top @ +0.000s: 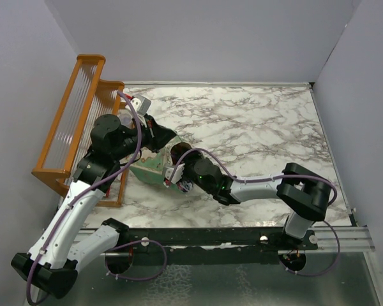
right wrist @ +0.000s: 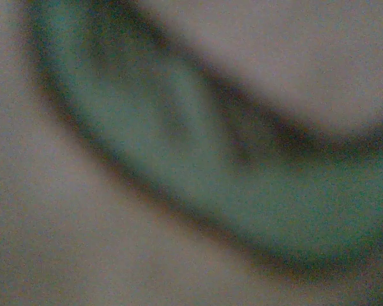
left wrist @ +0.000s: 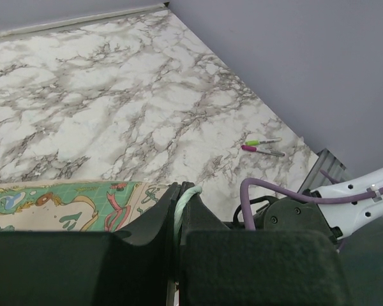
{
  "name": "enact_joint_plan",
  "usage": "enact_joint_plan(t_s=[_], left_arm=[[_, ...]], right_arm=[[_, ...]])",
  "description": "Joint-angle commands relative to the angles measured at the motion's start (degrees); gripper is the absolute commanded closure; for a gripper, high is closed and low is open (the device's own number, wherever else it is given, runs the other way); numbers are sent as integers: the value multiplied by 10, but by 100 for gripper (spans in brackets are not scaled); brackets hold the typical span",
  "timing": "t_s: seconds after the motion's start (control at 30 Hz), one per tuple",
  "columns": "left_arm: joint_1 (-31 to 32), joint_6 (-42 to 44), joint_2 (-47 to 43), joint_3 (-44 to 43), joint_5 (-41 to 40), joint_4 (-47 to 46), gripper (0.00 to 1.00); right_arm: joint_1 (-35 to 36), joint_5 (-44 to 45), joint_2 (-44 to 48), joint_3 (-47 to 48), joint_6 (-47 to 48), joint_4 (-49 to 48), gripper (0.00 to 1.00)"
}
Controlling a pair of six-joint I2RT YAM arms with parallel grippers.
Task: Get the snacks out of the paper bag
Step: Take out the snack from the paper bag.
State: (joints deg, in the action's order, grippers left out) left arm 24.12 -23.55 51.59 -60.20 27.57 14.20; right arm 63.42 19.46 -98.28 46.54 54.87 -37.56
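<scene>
The left hand clenches the handle of the paper bag on the tabletop; the right hand sits in its mouth, grip impossible to tell. A taut mouth should help free the snacks.

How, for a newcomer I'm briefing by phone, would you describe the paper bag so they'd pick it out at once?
On the marble table, find the orange rack at the left edge. Just right of its near end lies the paper bag: the only pale green printed paper there, its loop handle pinched by the left gripper.
</scene>
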Motion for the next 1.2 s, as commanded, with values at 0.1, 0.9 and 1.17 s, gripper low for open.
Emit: enact_joint_plan(t_s=[0.1, 0.9, 1.17], left_arm=[[0, 2, -25, -19, -3, -18, 100], [0, 15, -15, -22, -32, -8, 100], [0, 15, -27, -7, -49, -2, 100]], right_arm=[[-11, 8, -19, 22, -29, 0, 88], [-10, -248, 295, -60, -255, 206, 99], [-11, -272, 463, -129, -341, 195, 99]])
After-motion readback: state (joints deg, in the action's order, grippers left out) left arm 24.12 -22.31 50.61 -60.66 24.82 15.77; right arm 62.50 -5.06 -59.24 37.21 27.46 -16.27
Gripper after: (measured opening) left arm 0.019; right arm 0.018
